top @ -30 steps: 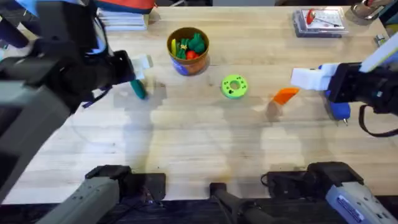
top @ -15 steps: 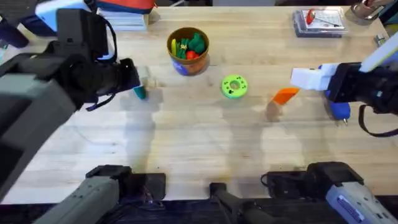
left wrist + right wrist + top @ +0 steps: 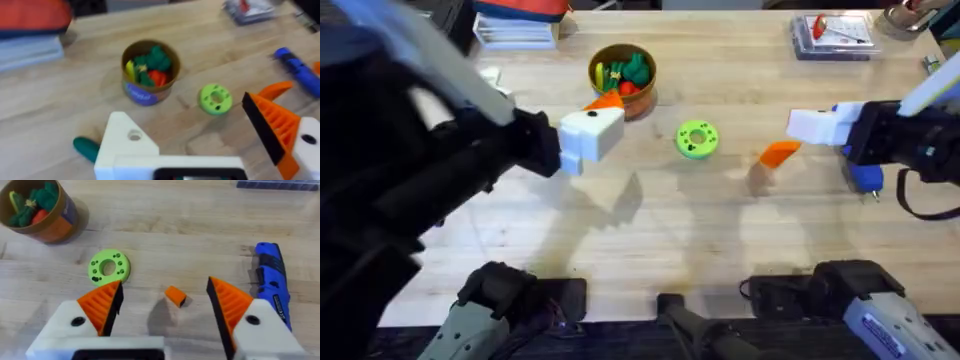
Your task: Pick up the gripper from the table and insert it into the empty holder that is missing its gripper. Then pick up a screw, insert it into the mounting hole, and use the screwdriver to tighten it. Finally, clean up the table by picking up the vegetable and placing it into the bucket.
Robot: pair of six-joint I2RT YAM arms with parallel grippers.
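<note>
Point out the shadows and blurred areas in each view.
Overhead: the left arm looms large, dark, blurred; soft shadows fall on the table under the left gripper. Left wrist: the near white holder is blurred. Right wrist: the orange gripper tip casts a soft shadow beside it.

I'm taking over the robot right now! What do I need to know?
Left tool: open, empty. Its white plastic block holder has no tip.
Right tool: open, empty, over the small orange plastic wedge tip lying on the table.
Blue pen-shaped screwdriver: on the table beside the right tool.
Small dark-green toy vegetable: on the table, outside the round orange-rimmed blue bucket.
Done: nothing yet.
Left: fit the tip, screw it tight, bin the vegetable.
</note>
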